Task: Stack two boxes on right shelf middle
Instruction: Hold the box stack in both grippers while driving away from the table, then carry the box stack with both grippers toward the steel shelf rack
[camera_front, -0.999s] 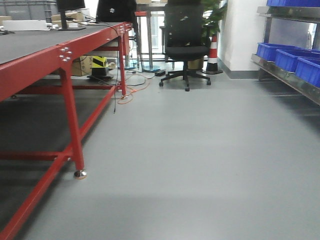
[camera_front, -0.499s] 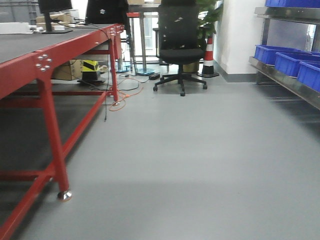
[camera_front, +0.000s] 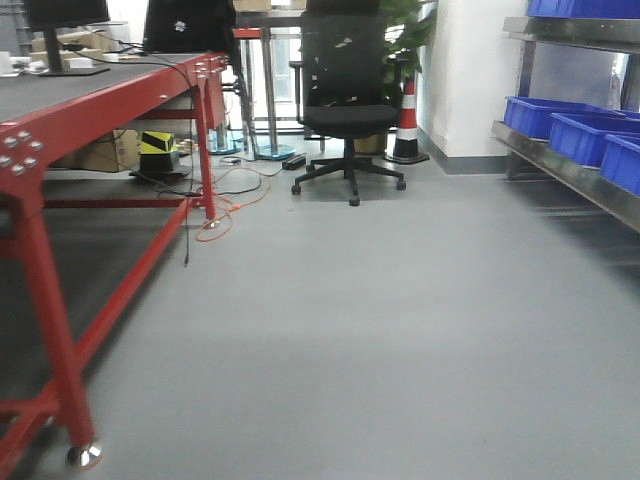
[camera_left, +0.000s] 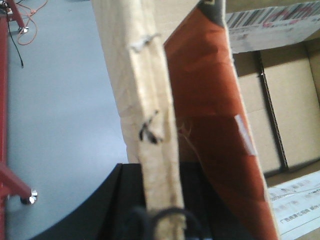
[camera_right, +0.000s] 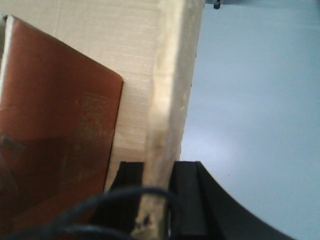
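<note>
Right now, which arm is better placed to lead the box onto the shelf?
Right, probably: the shelf lies to the robot's right. Left gripper and right gripper each clamp a box wall.

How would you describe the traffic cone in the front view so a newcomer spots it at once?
Find the white wall at the far right end of the grey floor. At its foot, just right of the black office chair, stands the traffic cone. Its red and white bands set it apart from the yellow-and-black striped object under the red table.
</note>
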